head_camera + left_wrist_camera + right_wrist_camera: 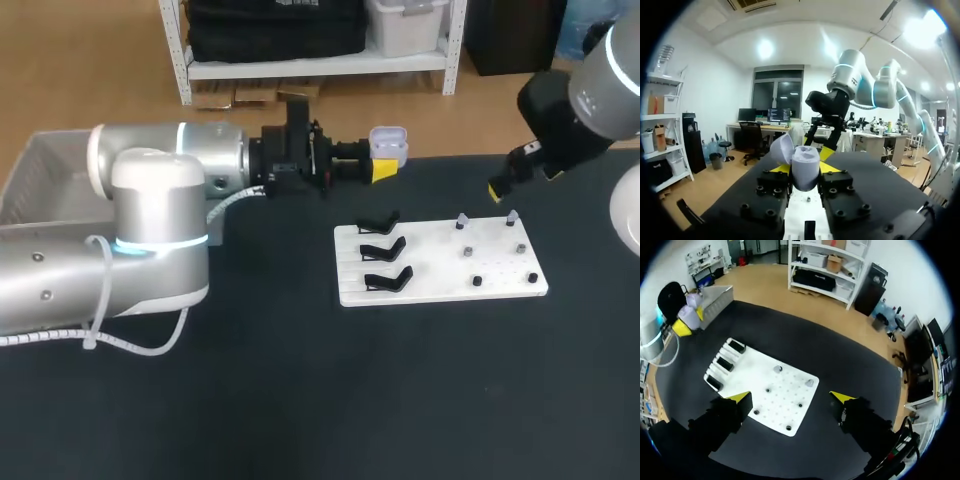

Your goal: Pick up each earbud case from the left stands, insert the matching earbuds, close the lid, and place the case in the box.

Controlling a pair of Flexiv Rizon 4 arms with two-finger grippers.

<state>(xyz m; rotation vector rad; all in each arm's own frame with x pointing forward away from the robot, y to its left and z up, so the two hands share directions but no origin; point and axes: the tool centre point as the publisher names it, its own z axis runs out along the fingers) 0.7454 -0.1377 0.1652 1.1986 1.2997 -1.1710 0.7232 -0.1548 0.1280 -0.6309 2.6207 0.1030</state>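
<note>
The left hand is held level above the far part of the bench, its fingers pointing right. The earbud case is pinched between its yellow tips from the near and far sides. In the left wrist view the case is seen filling the gap between the fingertips. Its long axis appears to stand upright across the fingers and its mouth is turned up. The lid is swung open toward the far side.

The right hand is held with its fingers spread wide apart and nothing between them. It is seen above the white board, to the right of the case and apart from it.

On the bench, near of the case, the board is laid flat. Three black stands are set along its left part. Six small pieces are dotted over its right part, too small to be told as earbuds or pegs. The box is seen at the far left.
</note>
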